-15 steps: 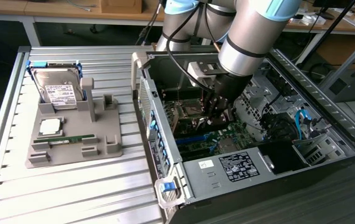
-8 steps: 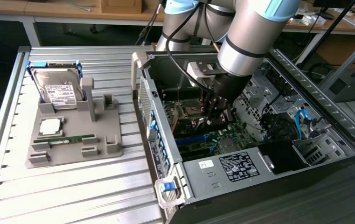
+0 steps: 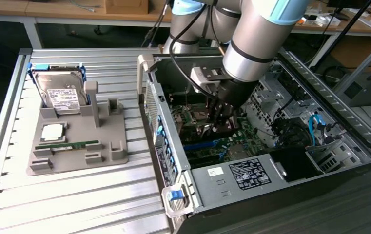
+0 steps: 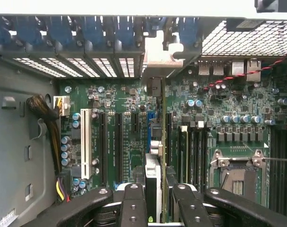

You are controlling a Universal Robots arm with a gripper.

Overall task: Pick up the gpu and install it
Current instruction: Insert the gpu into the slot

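Hand [image 4: 155, 201] clamped on gpu [image 4: 158, 142]: thin green board w/ silver bracket, edge-on.

**Green board, blue latches, silver steel**

Green dominates: the motherboard [image 4: 129, 118] is deep green, dotted with blue-topped capacitors, black slots and one white slot [image 4: 85, 142]. Blue latches [image 4: 94, 30] line the upper frame. The gpu [image 4: 158, 156] shows a green edge, silver bracket. Black gripper [image 4: 157, 198] fingers. At the exterior view's left, a grey holder [image 3: 74, 146] carries a silver, white-labelled hard drive [image 3: 60, 90].
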